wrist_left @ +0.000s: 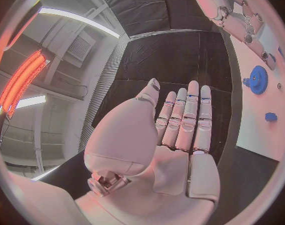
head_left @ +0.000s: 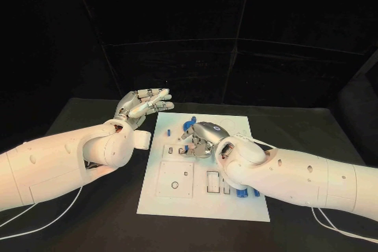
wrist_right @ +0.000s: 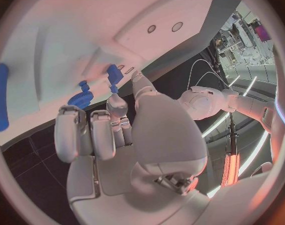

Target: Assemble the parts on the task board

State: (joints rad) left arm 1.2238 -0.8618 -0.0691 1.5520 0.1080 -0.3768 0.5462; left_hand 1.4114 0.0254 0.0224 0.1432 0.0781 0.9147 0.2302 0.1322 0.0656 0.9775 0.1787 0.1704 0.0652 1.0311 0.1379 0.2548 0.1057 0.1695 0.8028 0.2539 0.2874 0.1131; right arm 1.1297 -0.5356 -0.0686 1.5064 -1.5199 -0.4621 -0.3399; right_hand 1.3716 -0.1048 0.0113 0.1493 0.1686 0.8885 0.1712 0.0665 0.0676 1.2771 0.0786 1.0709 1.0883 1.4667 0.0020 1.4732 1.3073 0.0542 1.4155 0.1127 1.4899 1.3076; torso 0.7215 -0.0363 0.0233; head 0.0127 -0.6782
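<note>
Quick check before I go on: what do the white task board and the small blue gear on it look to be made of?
White task board: looks like matte plastic or painted sheet, uniformly white with crisp cut-out slots; can't tell which. Small blue gear: probably moulded or printed plastic, solid blue, dull, with no metallic shine.

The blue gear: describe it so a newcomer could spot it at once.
Start at the white task board on the black table. Near its far end, by the right hand, lies the blue gear. It alone is round and toothed.
</note>
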